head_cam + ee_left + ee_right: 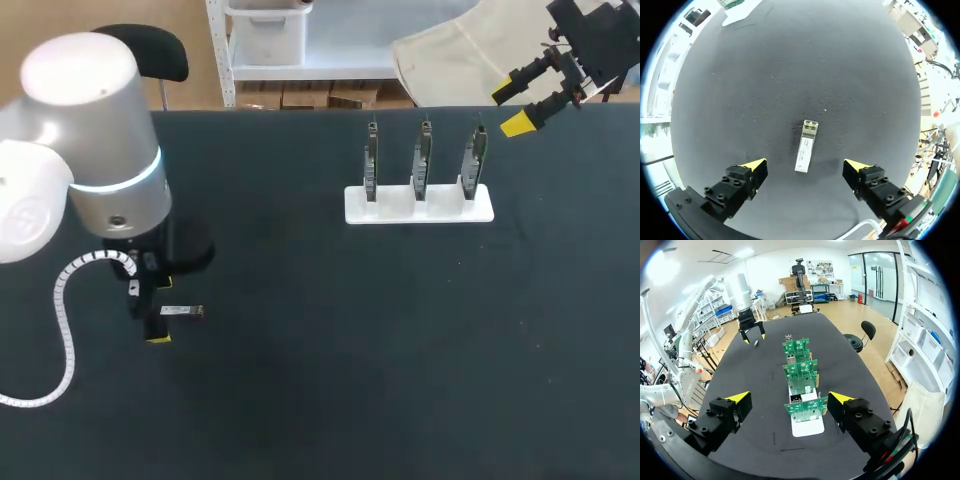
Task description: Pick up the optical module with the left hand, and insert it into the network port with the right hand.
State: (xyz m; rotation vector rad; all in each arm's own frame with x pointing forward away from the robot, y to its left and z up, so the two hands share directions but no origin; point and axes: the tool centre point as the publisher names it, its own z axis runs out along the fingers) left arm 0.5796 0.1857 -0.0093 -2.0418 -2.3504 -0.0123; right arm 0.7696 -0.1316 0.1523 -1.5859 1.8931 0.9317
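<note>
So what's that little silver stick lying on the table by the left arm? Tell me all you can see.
It is the optical module: a slim, metal-looking bar, silvery, with a pale label along its top and a darker two-hole end. It lies flat on the dark table, centred just ahead of the open left end effector, which does not touch it.

Your optical module [805, 146] is silvery metal with a pale label, lying on a table [840, 75] covered in dark, matt, finely grained material. Your left gripper [805, 166] has matt black fingers [735, 187] with smooth yellow tips. The white base [420, 207] under the boards [801, 367] looks like smooth plastic; your left arm [90, 130] has a glossy shell.
</note>
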